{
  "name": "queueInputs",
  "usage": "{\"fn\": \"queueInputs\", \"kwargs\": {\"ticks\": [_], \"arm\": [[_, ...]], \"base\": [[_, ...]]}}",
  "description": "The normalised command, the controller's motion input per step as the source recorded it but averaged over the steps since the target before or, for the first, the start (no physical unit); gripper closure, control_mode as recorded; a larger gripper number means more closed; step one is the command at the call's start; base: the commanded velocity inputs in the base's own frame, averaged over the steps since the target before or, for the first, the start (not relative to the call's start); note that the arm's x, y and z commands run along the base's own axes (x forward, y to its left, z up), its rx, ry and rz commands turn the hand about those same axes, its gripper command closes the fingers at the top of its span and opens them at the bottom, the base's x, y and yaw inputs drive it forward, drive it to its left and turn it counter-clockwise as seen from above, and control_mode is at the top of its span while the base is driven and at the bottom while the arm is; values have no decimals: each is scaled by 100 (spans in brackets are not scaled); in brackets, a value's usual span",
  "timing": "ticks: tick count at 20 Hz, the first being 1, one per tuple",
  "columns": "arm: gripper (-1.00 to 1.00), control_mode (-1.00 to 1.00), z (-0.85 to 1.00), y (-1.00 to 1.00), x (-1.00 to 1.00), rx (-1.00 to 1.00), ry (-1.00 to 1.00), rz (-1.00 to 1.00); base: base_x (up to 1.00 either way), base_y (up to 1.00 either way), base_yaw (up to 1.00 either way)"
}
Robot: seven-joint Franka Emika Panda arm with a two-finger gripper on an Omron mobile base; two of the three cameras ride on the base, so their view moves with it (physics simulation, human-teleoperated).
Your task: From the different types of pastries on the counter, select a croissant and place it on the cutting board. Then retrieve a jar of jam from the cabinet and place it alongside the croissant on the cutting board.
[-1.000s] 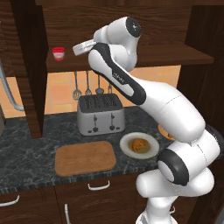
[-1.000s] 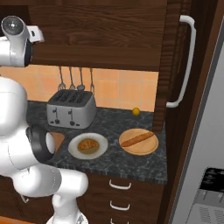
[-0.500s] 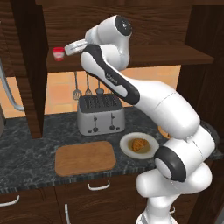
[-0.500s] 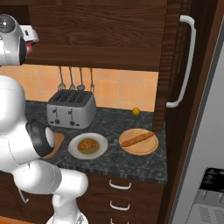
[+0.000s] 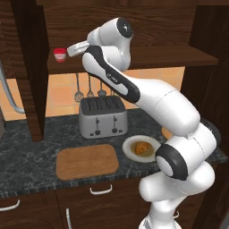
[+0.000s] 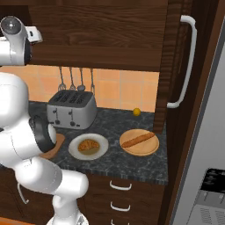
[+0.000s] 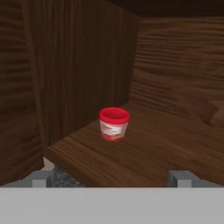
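Two task items, neither yet in place.

Item: croissant [image 5: 142, 148], golden-brown lump. Location: on the white plate [image 5: 129, 149] on the dark bench [image 5: 27, 156], just right of the cutting board [image 5: 87, 161]. Judged status: first step not done as things lie, since the board carries nothing.

Item: jar of jam [image 5: 59, 54], red lid, pale body with a red band. Location: upright on the cabinet shelf [image 5: 179, 56], near its left end, close to the side panel. In the hand view it stands ahead of the two finger tips, roughly centred, apart from both.

Item: hand [image 5: 71, 50]. Raised to shelf level, aimed at the jar and near it, not touching. Finger tips set wide, nothing between them.

Other stock: long thin pastry [image 6: 137, 140] on the round wooden plate [image 6: 151, 148]; toaster [image 5: 102, 116] behind the board; small yellow fruit [image 6: 136, 111] by the back wall.

Remaining, as judged: close on the jar, carry it down to the board; croissant transfer also outstanding.
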Motion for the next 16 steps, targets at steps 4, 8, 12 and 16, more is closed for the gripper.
{"fn": "queueInputs", "kwargs": {"ticks": [4,8,12,16], "arm": [[-100,-100,-5,1,37,0,0,0],[-100,-100,-3,22,35,0,4,-1],[-100,-100,0,34,29,0,3,-1],[-100,-100,0,20,24,0,9,0]], "base": [[0,0,0],[0,0,0],[0,0,0],[0,0,0]]}}
